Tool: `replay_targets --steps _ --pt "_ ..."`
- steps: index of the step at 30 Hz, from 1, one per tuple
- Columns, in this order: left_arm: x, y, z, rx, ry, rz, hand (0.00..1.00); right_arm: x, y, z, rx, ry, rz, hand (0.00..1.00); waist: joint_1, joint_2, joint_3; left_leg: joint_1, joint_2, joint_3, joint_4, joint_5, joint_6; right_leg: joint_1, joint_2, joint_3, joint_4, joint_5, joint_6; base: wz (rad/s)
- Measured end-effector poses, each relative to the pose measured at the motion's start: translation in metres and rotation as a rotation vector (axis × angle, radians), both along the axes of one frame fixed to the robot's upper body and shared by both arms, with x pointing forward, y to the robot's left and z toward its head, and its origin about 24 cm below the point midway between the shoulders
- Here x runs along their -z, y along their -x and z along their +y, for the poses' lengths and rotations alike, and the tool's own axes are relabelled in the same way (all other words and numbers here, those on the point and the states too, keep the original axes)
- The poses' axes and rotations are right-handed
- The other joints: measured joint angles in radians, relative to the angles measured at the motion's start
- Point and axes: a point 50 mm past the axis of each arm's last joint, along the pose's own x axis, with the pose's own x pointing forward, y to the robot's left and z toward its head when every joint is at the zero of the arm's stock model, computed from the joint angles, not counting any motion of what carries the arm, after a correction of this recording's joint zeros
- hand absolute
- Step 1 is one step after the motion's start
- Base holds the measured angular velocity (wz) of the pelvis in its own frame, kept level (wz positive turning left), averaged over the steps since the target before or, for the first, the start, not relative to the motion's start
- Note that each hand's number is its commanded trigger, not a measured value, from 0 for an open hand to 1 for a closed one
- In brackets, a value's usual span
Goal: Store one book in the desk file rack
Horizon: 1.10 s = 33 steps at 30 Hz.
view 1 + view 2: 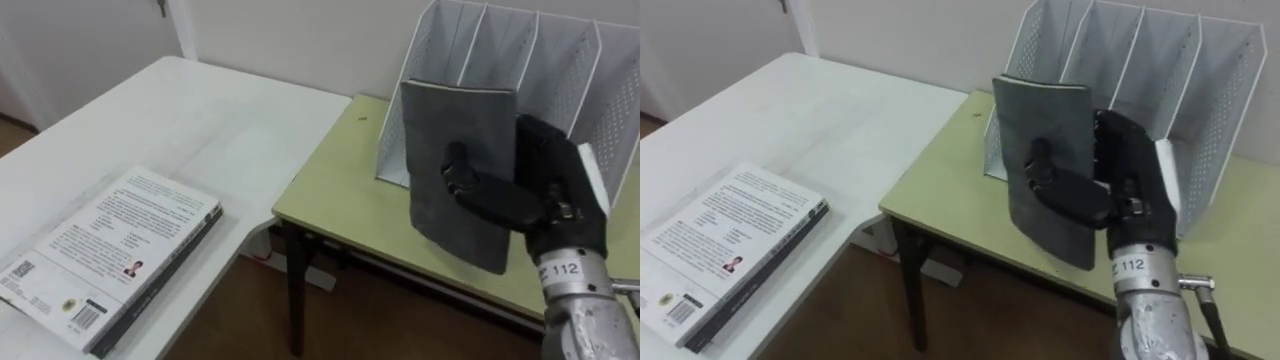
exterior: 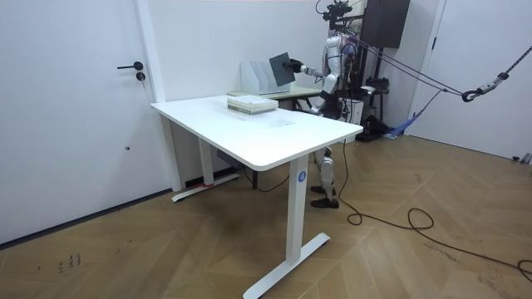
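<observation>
while the right hand [image 1: 535, 195] grips the grey book [image 1: 455, 140] upright, thumb across the cover and fingers curled behind its edge, the book hangs just in front of the white file rack [image 1: 560, 70], above the green counter [image 1: 340, 190]. in the room view the robot stands beyond the white counter [image 2: 249, 137], right arm stretched toward the rack.

What stands about the fingers [image 1: 485, 197]
To their left a white table [image 1: 200, 120] carries stacked books [image 1: 110, 255]; under them spreads a yellow-green tabletop [image 1: 340, 185]; a door [image 2: 83, 108] stands well off to their left, past the white table.
</observation>
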Motion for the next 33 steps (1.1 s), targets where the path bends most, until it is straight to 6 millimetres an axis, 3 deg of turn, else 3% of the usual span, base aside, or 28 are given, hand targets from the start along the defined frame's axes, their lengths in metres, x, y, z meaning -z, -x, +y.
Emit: replay_targets --steps 10,14,22,33 --pt "0.008 0.030 0.014 -0.150 -0.035 0.079 0.00 -0.022 0.004 -0.025 0.248 -0.032 -0.149 1.00 0.021 -0.012 -0.0008 0.007 0.005 0.014 -0.016 -0.003 -0.006 -0.001 0.016 0.006 -0.014 0.006 -0.004 -0.05" --pt "0.010 0.033 0.015 -0.160 -0.038 0.092 0.00 -0.028 0.004 -0.027 0.289 -0.049 -0.188 1.00 0.020 -0.015 -0.0035 0.008 0.005 0.014 -0.016 -0.003 -0.006 0.003 0.015 0.006 -0.014 0.006 -0.004 0.00" --pt "0.011 0.041 0.022 -0.231 -0.042 0.121 0.00 -0.035 0.007 -0.039 0.415 -0.051 -0.235 1.00 0.021 -0.041 -0.0117 0.007 0.007 0.011 -0.013 -0.003 -0.006 0.010 0.014 -0.002 -0.032 0.007 -0.005 0.00" --pt "0.011 0.043 0.024 -0.270 -0.051 0.126 0.00 -0.047 0.011 -0.042 0.453 -0.067 -0.299 1.00 0.025 -0.042 -0.0085 0.007 0.007 0.000 -0.012 -0.003 -0.006 0.018 0.012 -0.024 -0.034 0.007 -0.005 0.06"
